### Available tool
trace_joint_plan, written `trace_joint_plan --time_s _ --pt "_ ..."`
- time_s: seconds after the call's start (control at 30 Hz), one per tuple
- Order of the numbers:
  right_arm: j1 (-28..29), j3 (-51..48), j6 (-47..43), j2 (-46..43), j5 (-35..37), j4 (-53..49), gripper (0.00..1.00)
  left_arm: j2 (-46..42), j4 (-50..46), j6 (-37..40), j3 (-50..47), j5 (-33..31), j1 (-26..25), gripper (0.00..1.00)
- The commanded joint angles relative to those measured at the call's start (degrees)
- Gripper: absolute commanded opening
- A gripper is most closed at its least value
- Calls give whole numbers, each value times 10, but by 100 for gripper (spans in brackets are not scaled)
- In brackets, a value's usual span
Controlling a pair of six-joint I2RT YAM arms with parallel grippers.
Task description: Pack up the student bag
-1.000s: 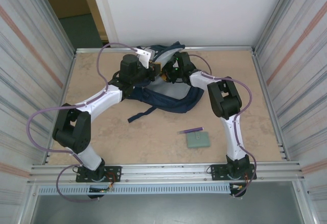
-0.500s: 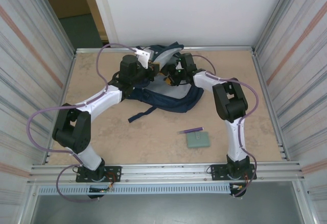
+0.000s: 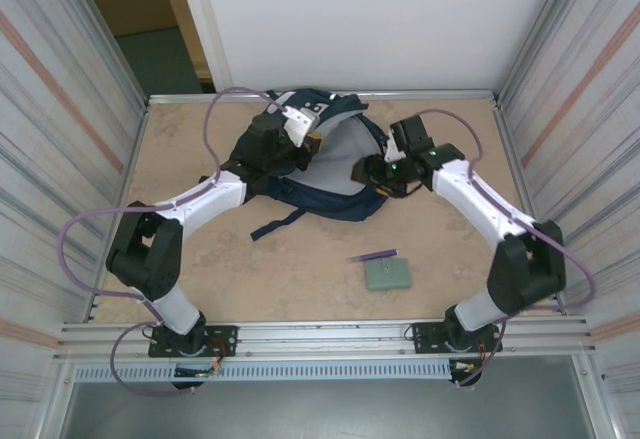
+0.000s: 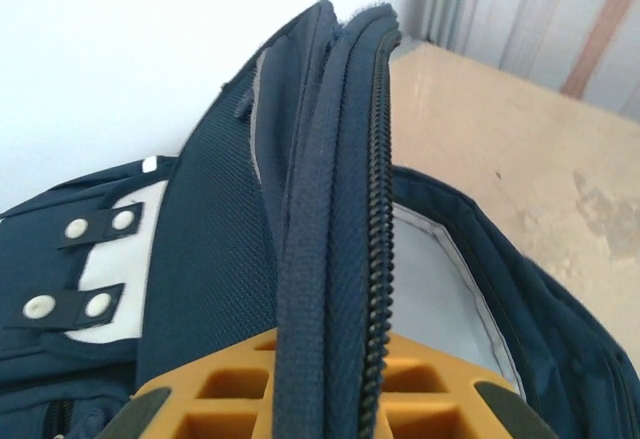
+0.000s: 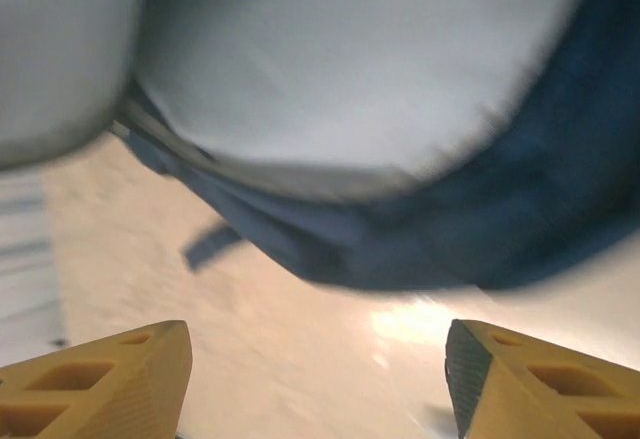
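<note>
The student bag [image 3: 335,174], navy with pale grey lining, lies at the back middle of the table with its mouth held open. My left gripper [image 3: 303,139] is shut on the bag's zipper rim and holds the flap up. In the left wrist view the zipper edge [image 4: 375,209] runs between the orange jaws of the left gripper [image 4: 330,384]. My right gripper [image 3: 368,171] hovers just right of the bag's opening, open, with nothing in it. In the right wrist view the right gripper [image 5: 320,389] is over bare table, with the bag [image 5: 350,69] ahead, blurred.
A purple pen [image 3: 373,255] and a small grey-green flat block [image 3: 387,275] lie on the table's near right part. Metal rails border the table [image 3: 200,259], with ribbed walls left and right. A bag strap [image 3: 278,224] trails toward the front.
The right arm has pulled back out of the bag's mouth and swung right, its jaws opening wider. The left gripper keeps its hold and has sunk slightly.
</note>
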Motion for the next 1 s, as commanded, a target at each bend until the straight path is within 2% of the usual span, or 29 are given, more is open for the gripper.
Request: trace_joint_plan --time_s 0.0,0.07,0.17,0.23,0.27,0.3,0.37,0.43,0.53,0.57,0.6,0.7,0.8,0.97 --pt "13 -41 -38 -57 105 -163 70 1 -7 110 11 -2 -30 6" --pt "30 -49 20 -81 161 -225 73 2 -20 122 14 -2 -37 10" --pt "68 -51 98 -105 201 -292 81 6 -36 108 19 10 -37 15" --pt "97 -56 148 -123 221 -312 90 9 -36 99 18 20 -37 19" --pt "109 -62 173 -132 232 -313 99 11 -38 96 17 27 -37 25" --pt "117 -68 206 -141 248 -318 99 11 -42 92 18 34 -37 30" --pt "105 -88 259 -154 247 -329 99 9 -48 89 14 48 -37 31" --pt "68 -121 276 -171 185 -312 99 4 -51 87 8 50 -37 33" --pt "46 -209 419 -218 55 -214 99 -6 -56 89 -4 47 -38 35" --pt "58 -232 482 -238 57 -180 99 -9 -57 86 -5 46 -38 36" --pt "85 -238 540 -256 98 -174 99 -12 -60 81 -6 52 -39 37" --pt "137 -223 649 -265 202 -213 99 -18 -64 78 -11 65 -42 39" --pt "143 -241 717 -249 187 -203 99 -16 -71 73 -17 66 -45 38" --pt "197 -274 828 -217 209 -158 99 -7 -41 -28 -24 70 -15 28"
